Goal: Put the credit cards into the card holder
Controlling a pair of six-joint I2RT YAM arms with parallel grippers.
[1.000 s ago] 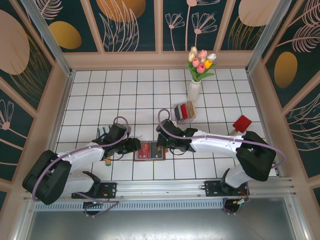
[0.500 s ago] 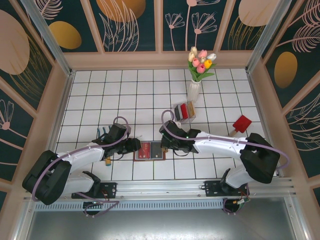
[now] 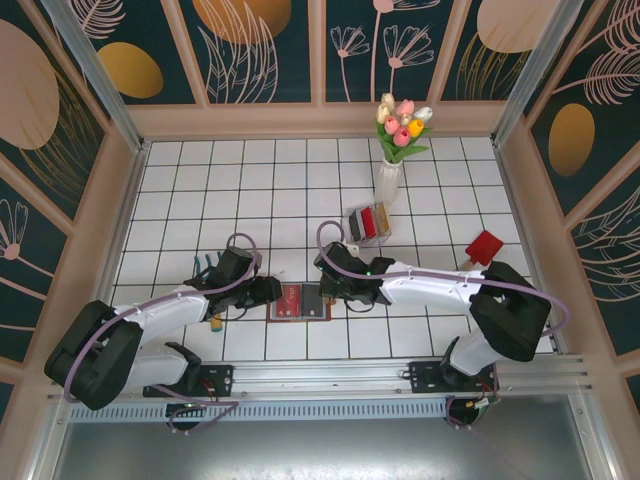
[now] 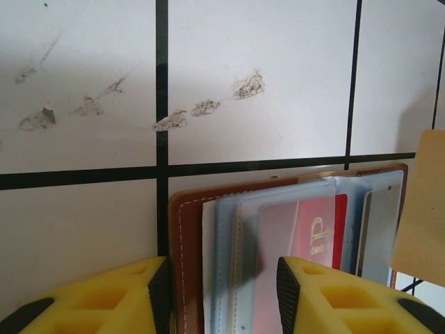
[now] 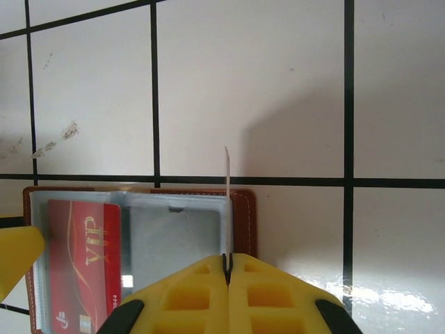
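**Tiled table, seen from the near edge.** The card holder (image 3: 298, 302) is seen lying open and flat on the white-tiled table (image 3: 180, 180), between the tips of the two arms. Its brown stitched cover is turned down and its clear sleeves are turned up.

The left gripper (image 4: 222, 273) is set at one end of the holder. Its yellow jaws are spread apart, with the stitched border and the first sleeves lying in the gap. Whether the leather is being pressed cannot be told. A red card (image 5: 82, 268) marked VIP is lodged under one of the clear sleeves.

The right gripper (image 5: 228, 260) is held at the holder's opposite end, its jaws pressed together on a thin credit card (image 5: 227, 195). The card is seen edge-on and upright. It is lined up with the edge of the last sleeve, just inside the brown border. Whether the card touches the sleeve cannot be told.

Farther back and apart from the holder, a clear box (image 3: 352, 222) is stood on the tiles, with red and dark cards (image 3: 373, 220) kept upright inside it. A red toy shovel (image 3: 484, 246) is laid to the right of the box, near the side wall. Beyond the box, a white vase (image 3: 388, 182) of tulips (image 3: 403, 122) is placed close to the patterned back wall.
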